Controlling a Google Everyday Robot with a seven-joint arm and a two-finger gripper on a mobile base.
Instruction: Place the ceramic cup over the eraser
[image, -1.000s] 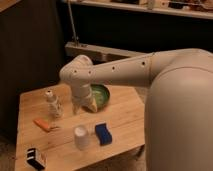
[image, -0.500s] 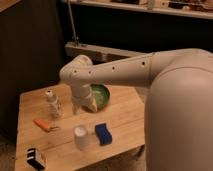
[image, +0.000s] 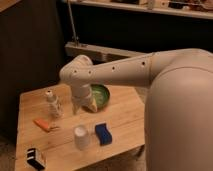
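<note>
No change over the last second: the gripper (image: 80, 107) hangs beside the green bowl (image: 103, 94), fingers spread wide and holding nothing. The ceramic cup (image: 81, 137) stands ungrasped on the table (image: 125, 117), beside the blue block (image: 102, 134). The eraser (image: 35, 157) lies well apart, at the front-left corner. The grasp is judged pending.

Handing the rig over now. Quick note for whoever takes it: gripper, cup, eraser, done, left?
Gripper: open and empty, above the table between the white bottle and the green bowl.
Ceramic cup: standing on the table near the front edge, beside the blue block.
Eraser: front left corner, apart from the cup.
Done: nothing yet.
Left: grasp the cup and set it over the eraser.
</note>
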